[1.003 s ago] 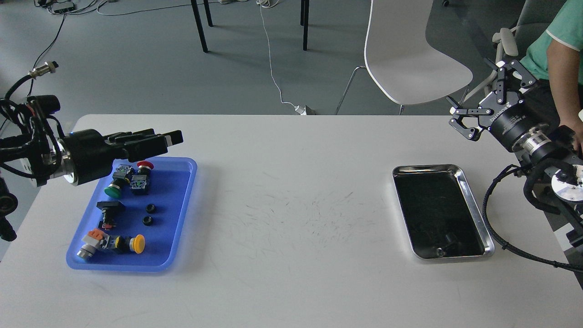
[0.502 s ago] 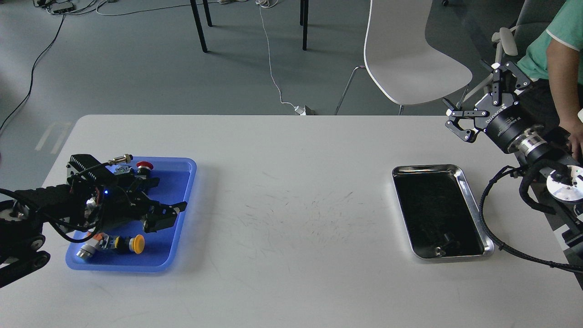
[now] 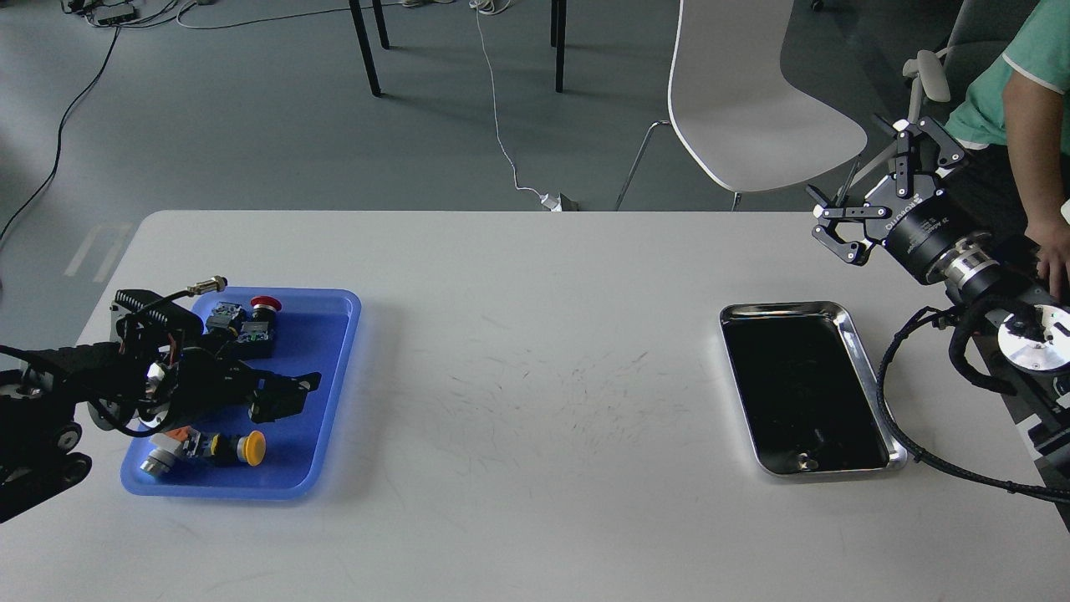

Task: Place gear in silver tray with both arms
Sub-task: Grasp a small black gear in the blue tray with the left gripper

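My left claw [image 3: 284,395] is coming down over the blue tray [image 3: 338,368], its opening indiscernible; pickup is starting. Right claw [image 3: 869,188] is hovering wide beyond the silver tray [image 3: 869,380] on the desk [image 3: 535,376].

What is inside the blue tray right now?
The blue tray holds a yellow-capped button and a red-capped button among other parts. The left gripper hangs over its middle, hiding whatever lies beneath.
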Controlling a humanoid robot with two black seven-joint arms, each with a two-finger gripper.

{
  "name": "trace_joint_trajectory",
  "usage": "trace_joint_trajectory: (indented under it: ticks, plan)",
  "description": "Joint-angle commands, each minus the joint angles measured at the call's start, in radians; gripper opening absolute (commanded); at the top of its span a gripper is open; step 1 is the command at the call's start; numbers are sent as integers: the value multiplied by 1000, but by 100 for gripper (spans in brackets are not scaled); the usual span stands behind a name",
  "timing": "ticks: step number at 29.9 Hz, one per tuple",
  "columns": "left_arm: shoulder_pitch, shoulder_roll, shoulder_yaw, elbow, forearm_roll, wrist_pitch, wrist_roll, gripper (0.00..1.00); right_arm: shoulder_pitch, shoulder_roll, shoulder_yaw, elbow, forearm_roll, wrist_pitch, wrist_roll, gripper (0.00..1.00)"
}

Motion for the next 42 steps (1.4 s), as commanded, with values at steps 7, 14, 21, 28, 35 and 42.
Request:
trace_joint_trajectory:
  ticks: [7,14,21,28,35,42]
  plan:
    - [2,-29,2,72,-1,-1,-2,91,2,0,0,0,-3,0,0,99]
    - [11,-35,12,113,8,3,-3,87,2,-1,-1,-1,-5,0,0,99]
    - [11,-57,34,144,13,6,-3,84,2,-1,-1,-3,-5,0,0,99]
    - [15,-61,41,162,15,6,-3,77,3,-1,-1,-3,-6,0,0,99]
    - [17,-73,41,173,16,6,-3,72,2,-1,-3,-3,-6,0,0,99]
    - [18,-80,43,179,21,6,-3,65,2,-3,-3,-5,-6,0,0,99]
